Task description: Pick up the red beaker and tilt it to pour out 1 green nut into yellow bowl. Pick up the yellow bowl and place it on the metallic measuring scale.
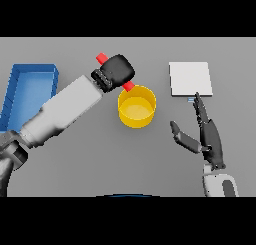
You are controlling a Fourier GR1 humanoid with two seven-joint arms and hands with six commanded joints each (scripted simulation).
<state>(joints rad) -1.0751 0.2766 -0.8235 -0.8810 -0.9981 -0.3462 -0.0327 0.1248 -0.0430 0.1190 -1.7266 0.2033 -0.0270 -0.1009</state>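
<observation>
My left hand point(118, 69) sits over the far middle of the grey bench point(100, 149), its arm reaching in from the near left; its fingers are curled and clamped on the red beaker point(129, 85), which lies tilted across my grip, one red end poking out to the far left of the knuckles and the other end coming out at the near right, just at the far rim of the yellow bowl point(136, 106); whether that end touches the rim I cannot tell, since the two overlap in my view; the yellow bowl stands upright on the bench, right below and slightly right of my left hand, and its inside shows only yellow from here; I cannot make out any green nut, either in the beaker or in the bowl; the metallic measuring scale point(190, 79) is a pale flat square lying on the far right of the bench, apart from the bowl, with a small marking at its near edge; my right hand point(207, 136) rests at the near right, palm turned inward, its fingers straight and apart and holding nothing, the longest fingertip pointing at the near edge of the scale; a blue tray point(30, 86) sits at the far left, partly hidden behind my left arm.
</observation>
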